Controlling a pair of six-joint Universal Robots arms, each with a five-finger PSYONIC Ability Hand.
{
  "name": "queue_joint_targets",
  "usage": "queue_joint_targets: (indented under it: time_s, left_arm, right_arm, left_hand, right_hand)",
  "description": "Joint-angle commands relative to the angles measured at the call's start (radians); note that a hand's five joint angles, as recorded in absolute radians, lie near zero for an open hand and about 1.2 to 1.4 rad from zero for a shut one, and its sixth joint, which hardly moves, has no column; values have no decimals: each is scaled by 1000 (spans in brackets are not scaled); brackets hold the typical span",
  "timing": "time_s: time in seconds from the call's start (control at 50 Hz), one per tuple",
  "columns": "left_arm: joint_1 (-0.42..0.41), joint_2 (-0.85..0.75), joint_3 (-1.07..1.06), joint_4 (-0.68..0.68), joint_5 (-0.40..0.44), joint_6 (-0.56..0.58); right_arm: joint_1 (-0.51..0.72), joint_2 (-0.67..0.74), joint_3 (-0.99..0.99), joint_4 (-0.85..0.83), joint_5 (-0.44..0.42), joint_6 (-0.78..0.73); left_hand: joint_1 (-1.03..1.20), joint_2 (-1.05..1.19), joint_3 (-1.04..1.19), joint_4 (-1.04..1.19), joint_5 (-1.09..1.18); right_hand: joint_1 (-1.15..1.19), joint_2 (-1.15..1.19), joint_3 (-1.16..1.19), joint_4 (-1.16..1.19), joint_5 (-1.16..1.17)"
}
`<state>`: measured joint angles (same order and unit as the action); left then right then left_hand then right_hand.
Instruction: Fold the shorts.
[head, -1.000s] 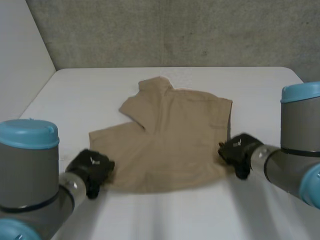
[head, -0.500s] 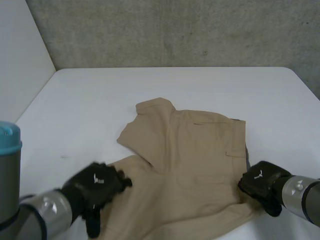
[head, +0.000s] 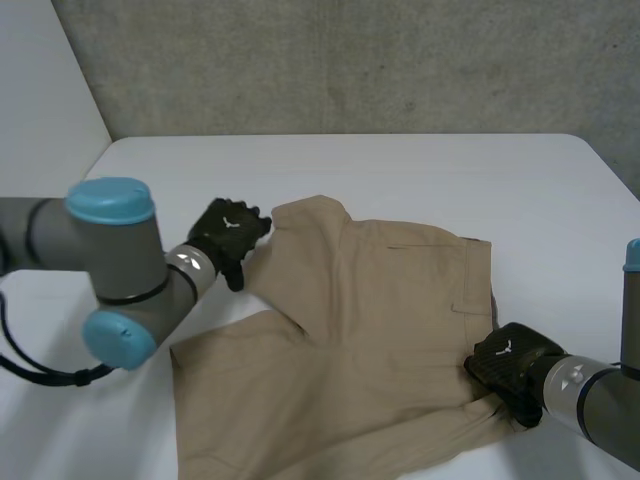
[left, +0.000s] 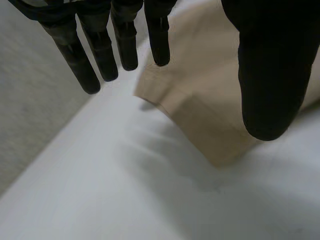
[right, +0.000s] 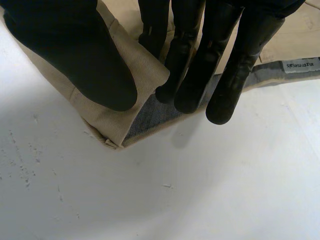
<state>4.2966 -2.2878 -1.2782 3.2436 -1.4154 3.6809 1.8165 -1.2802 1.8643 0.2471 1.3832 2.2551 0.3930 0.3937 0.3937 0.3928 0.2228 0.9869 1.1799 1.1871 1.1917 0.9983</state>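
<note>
The tan shorts (head: 370, 330) lie spread on the white table (head: 420, 170), with one leg folded over so its hem points to the far left. My left hand (head: 228, 234) hovers at that hem corner. In the left wrist view its fingers (left: 102, 55) are straight and apart from the thumb, above the tan corner (left: 200, 105), holding nothing. My right hand (head: 508, 362) is at the waistband corner on the right. There its thumb (right: 75, 50) and fingers pinch the tan cloth (right: 135, 65), with the grey lining (right: 150, 117) showing under the fingertips.
A grey concrete wall (head: 350, 60) stands behind the table and a white panel (head: 40, 120) at its left. My left arm's elbow (head: 120, 270) reaches over the table's left side. Bare table lies beyond the shorts.
The shorts slid toward the near edge with my right hand on the waistband. My left hand let go of the near-left corner, opened, and moved up to the far-left leg hem.
</note>
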Motion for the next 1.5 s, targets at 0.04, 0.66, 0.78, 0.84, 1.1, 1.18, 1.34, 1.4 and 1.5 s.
queue_joint_targets:
  time_s: [0.04, 0.66, 0.78, 0.84, 1.1, 1.18, 1.34, 1.4, 1.5]
  left_arm:
    - [0, -124, 129, -65, 38, 4]
    - [-28, -6, -62, -4, -215, 211]
    - [-31, 31, -82, -4, -217, 203]
    - [-20, 85, -107, -2, -214, 195]
    - [23, 148, -194, -22, -50, 100]
    - [49, 136, -187, -28, -42, 97]
    - [66, 90, -156, -28, -45, 97]
    - [66, 88, -156, -28, -50, 97]
    - [61, 103, -181, -54, -79, 106]
  right_arm:
    - [-3, -1, 3, -8, 0, 1]
    - [7, -5, -7, -31, 0, 63]
    - [7, -7, -8, -34, 0, 75]
    - [4, -5, -8, -39, -1, 75]
    - [4, -5, -1, -43, -1, 75]
    - [6, -4, 3, -43, -1, 75]
    - [4, -4, 7, -43, 0, 75]
    - [4, -4, 7, -45, 0, 75]
    - [6, -4, 7, -45, 0, 75]
  left_hand:
    - [161, 160, 160, 161, 157]
    - [161, 160, 161, 161, 157]
    - [102, 102, 102, 103, 98]
    - [126, 125, 125, 126, 121]
    - [349, 348, 348, 349, 345]
    - [390, 389, 389, 390, 386]
    - [743, 743, 743, 744, 739]
    - [1003, 1003, 1003, 1003, 999]
    - [1003, 1003, 1003, 1003, 999]
  right_hand:
    - [409, 216, 209, 205, 223]
    - [409, 216, 209, 205, 223]
    - [409, 216, 209, 205, 223]
    - [409, 216, 209, 205, 223]
    - [409, 216, 209, 205, 223]
    - [409, 216, 209, 205, 223]
    - [409, 216, 209, 205, 223]
    - [409, 216, 209, 205, 223]
    - [409, 216, 209, 205, 223]
